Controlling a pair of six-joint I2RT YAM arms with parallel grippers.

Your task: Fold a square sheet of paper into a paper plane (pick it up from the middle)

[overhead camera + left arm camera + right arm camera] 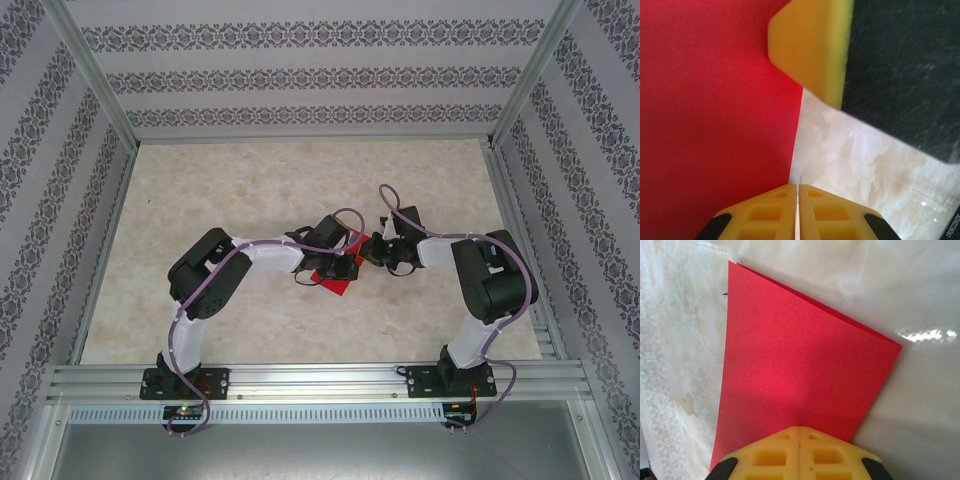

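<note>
Fingers point(770, 215) of my left gripper point(797, 192) are slightly open, with a narrow gap between the yellow pads. Their tips sit right at the edge of the red sheet of paper point(710, 110), and I cannot tell whether they touch it. My right gripper point(799, 434) is closed, pad against pad, and its tips lie over the near edge of the sheet. The sheet spreads away from them flat on the marble-patterned table point(920, 290). Along the sheet's far right side a second layer peeks out, so it lies doubled over. From above, the two grippers meet near the middle of the table with the sheet beneath and between them, mostly covered by my left gripper point(338, 262), while my right gripper point(372, 252) comes in from the other side. Seen from my left wrist, my right gripper's yellow finger point(810, 50) and its black housing point(900, 65) stand directly ahead, very near my left tips. They hide the upper part of the sheet's edge and the table beyond it. Purple cables point(180, 330) run along both arms. Patterned walls point(300, 80) close in three sides, and an aluminium rail point(320, 378) carries my bases at the near edge.
</note>
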